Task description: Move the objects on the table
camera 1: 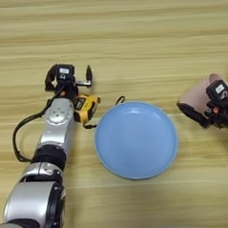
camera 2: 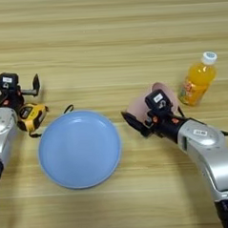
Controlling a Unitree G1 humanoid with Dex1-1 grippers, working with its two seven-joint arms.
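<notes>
At frame centre-right, the right gripper [camera 2: 141,115] clamps the pink cup [camera 2: 145,102]. The orange bottle [camera 2: 197,80] label is unreadable. At left, the left gripper [camera 1: 70,79] stands apart beside a yellow tape measure [camera 1: 86,107].

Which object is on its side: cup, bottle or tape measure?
The pink cup, tipped over at the right end effector. The orange bottle stands upright, cap up.

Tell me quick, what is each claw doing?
Left gripper: open, holding nothing, beside the tape measure.
Right gripper: shut on the pink cup.

Blue plate [camera 2: 80,149] between grippers, far table [camera 2: 109,30] open
</notes>
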